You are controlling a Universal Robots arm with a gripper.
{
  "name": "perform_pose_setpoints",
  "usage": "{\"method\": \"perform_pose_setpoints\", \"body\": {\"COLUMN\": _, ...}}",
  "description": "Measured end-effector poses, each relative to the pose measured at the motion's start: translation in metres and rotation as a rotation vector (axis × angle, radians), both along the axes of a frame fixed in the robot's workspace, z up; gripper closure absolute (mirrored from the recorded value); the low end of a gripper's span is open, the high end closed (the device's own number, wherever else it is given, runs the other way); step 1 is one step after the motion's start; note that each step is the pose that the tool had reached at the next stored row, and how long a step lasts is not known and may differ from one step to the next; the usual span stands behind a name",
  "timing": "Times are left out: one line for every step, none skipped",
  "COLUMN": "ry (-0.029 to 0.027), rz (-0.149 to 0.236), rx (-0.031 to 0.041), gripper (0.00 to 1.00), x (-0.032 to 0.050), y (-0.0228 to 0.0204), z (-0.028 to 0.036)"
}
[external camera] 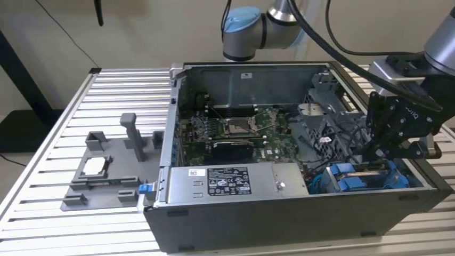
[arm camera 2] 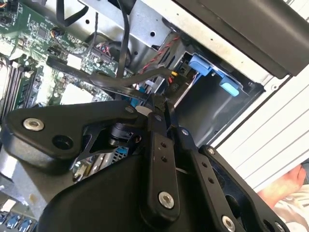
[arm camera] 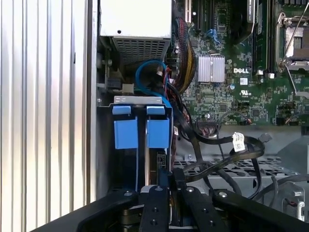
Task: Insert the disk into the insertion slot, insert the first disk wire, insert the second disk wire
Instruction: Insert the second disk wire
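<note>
The jaws of the gripper (arm camera 2: 161,104) are drawn close together, two slim black metal fingers (arm camera 2: 155,145) studded with screws, with a thin slit between their tips. I cannot tell whether anything is pinched there. In the exterior view the gripper (external camera: 379,154) hangs tip-down inside the open computer case (external camera: 284,224), just above the insertion slot (external camera: 320,184) at the case's near corner on the exterior view's right.

The disk (external camera: 348,181) sits in that slot, seen end-on. Its bright blue plastic bracket (arm camera: 126,133) shows as two smooth rectangular tabs side by side within the boxy grey metal bay (arm camera: 104,145). Glossy black cables (arm camera: 227,150) loop loosely just beside the fingertips, and a curved blue cable (arm camera: 142,72) arches beyond the bay.

Further out lies the green motherboard (external camera: 235,130), with a finned silver heatsink (arm camera: 211,68). A brushed silver power supply box (external camera: 227,184) with a white label lies along the case's near wall. The case rests on a ribbed aluminium worktop (external camera: 121,90). On the exterior view's left stands a matte grey plastic tray (external camera: 106,189) with upright posts, and a small square silver chip (external camera: 96,166) lies on it.
</note>
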State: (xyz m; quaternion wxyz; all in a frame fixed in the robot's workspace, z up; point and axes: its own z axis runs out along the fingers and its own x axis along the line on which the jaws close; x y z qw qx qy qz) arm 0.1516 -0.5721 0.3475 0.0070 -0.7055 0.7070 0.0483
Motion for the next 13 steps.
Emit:
{"method": "perform_pose_setpoints", "body": {"ry": 0.0005, "rz": -0.001, "rx": 0.0014, "gripper": 0.84, "x": 0.0000, "y": -0.0004, "z": -0.0007}}
{"method": "perform_pose_setpoints", "body": {"ry": 0.0012, "rz": -0.001, "rx": 0.0021, "gripper": 0.84, "x": 0.0001, "y": -0.0008, "z": -0.0012}}
{"method": "perform_pose_setpoints", "body": {"ry": 0.0017, "rz": -0.003, "rx": 0.0026, "gripper": 0.84, "x": 0.0002, "y": -0.0012, "z": -0.0017}}
{"method": "perform_pose_setpoints", "body": {"ry": 0.0021, "rz": -0.005, "rx": 0.0030, "gripper": 0.84, "x": 0.0002, "y": -0.0016, "z": -0.0022}}
{"method": "perform_pose_setpoints", "body": {"ry": 0.0023, "rz": -0.006, "rx": 0.0034, "gripper": 0.84, "x": 0.0002, "y": -0.0018, "z": -0.0027}}
{"method": "perform_pose_setpoints", "body": {"ry": 0.0026, "rz": -0.008, "rx": 0.0036, "gripper": 0.84, "x": 0.0002, "y": -0.0020, "z": -0.0031}}
{"method": "perform_pose_setpoints", "body": {"ry": 0.0028, "rz": -0.011, "rx": 0.0038, "gripper": 0.84, "x": 0.0002, "y": -0.0021, "z": -0.0036}}
{"method": "perform_pose_setpoints", "body": {"ry": 0.0029, "rz": -0.013, "rx": 0.0042, "gripper": 0.84, "x": 0.0002, "y": -0.0022, "z": -0.0043}}
{"method": "perform_pose_setpoints", "body": {"ry": 0.0030, "rz": -0.015, "rx": 0.0048, "gripper": 0.84, "x": 0.0002, "y": -0.0023, "z": -0.0049}}
{"method": "perform_pose_setpoints", "body": {"ry": 0.0031, "rz": -0.017, "rx": 0.0052, "gripper": 0.84, "x": 0.0002, "y": -0.0024, "z": -0.0053}}
{"method": "perform_pose_setpoints", "body": {"ry": 0.0032, "rz": -0.019, "rx": 0.0055, "gripper": 0.84, "x": 0.0002, "y": -0.0026, "z": -0.0057}}
{"method": "perform_pose_setpoints", "body": {"ry": 0.0032, "rz": -0.021, "rx": 0.0058, "gripper": 0.84, "x": 0.0002, "y": -0.0027, "z": -0.0062}}
{"method": "perform_pose_setpoints", "body": {"ry": 0.0033, "rz": -0.023, "rx": 0.0063, "gripper": 0.84, "x": 0.0002, "y": -0.0028, "z": -0.0066}}
